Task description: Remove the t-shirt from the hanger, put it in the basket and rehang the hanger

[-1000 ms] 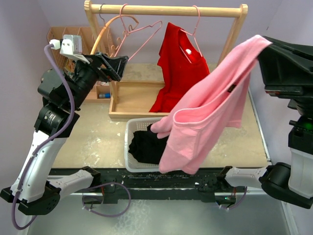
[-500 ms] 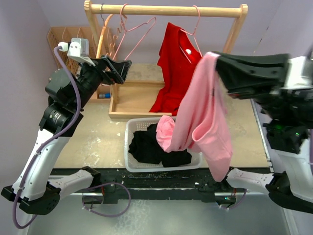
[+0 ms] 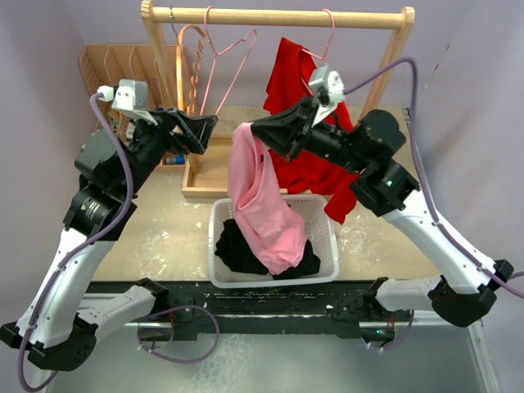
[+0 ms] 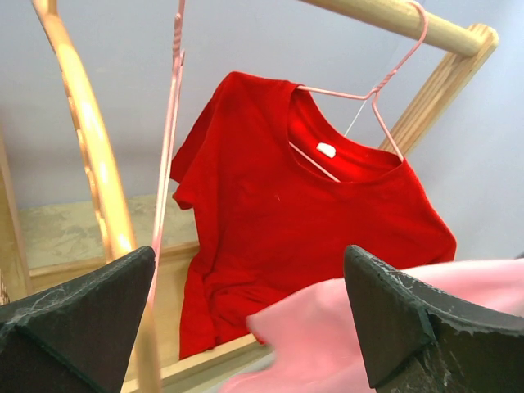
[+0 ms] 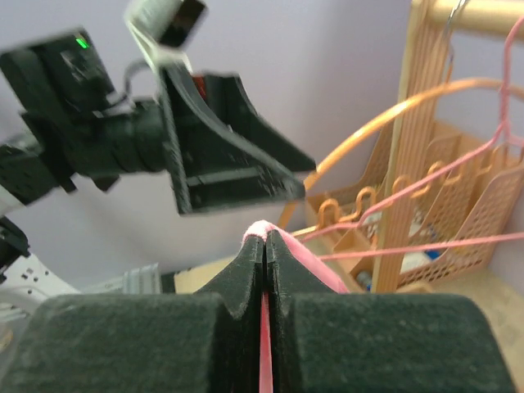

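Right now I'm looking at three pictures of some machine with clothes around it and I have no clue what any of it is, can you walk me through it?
These are two robot arms bolted at the near edge of a table. The wide picture comes from a fixed camera above and behind them; the other two come from small cameras on each wrist, so you see each arm's own black fingers.

The right gripper is shut on a pink t-shirt, which hangs down into a white basket holding dark clothes. The left gripper is open and holds nothing.

Behind them stands a wooden rack. A red t-shirt hangs there on a pink hanger, beside empty hangers.
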